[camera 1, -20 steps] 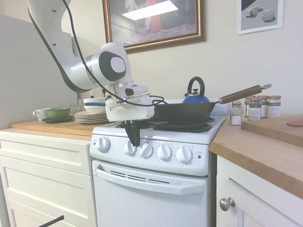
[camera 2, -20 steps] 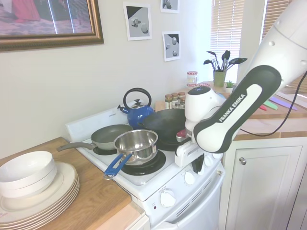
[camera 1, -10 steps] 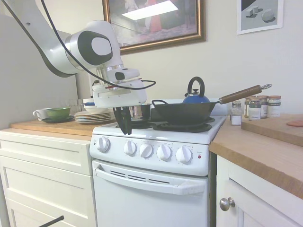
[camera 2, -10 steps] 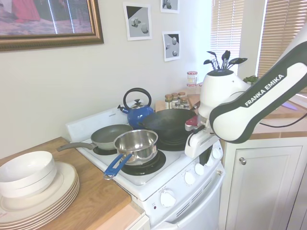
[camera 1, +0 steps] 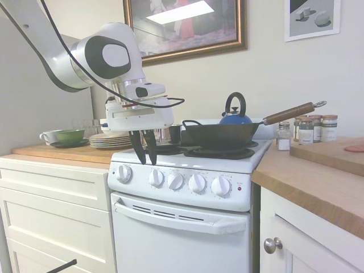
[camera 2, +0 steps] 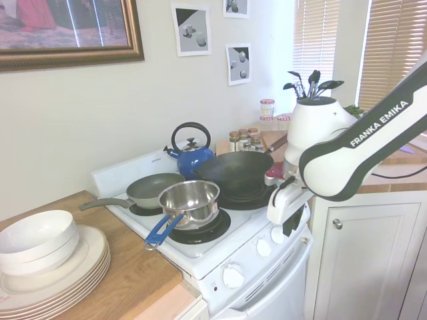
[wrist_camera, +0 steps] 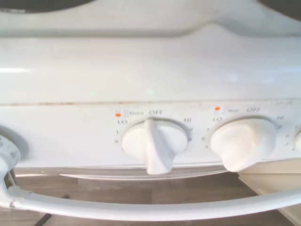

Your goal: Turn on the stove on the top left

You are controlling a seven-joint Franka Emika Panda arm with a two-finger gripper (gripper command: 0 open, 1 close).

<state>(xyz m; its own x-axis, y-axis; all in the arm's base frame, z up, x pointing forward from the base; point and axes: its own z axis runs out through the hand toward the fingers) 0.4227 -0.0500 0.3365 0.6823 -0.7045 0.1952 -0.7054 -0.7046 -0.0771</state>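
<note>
Franka Emika arm poised over the stove's control panel

The white stove (camera 1: 187,187) stands between wooden counters; the gripper (camera 1: 143,153), fingers slightly apart and empty, hangs above its left knobs (wrist_camera: 154,143), marked "front OFF" and "OFF", with "LO" and "HI".

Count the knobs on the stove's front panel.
5, in a row across the stove panel: far-left knob, second knob, third knob, fourth knob, far-right knob. None appear hidden.
</note>
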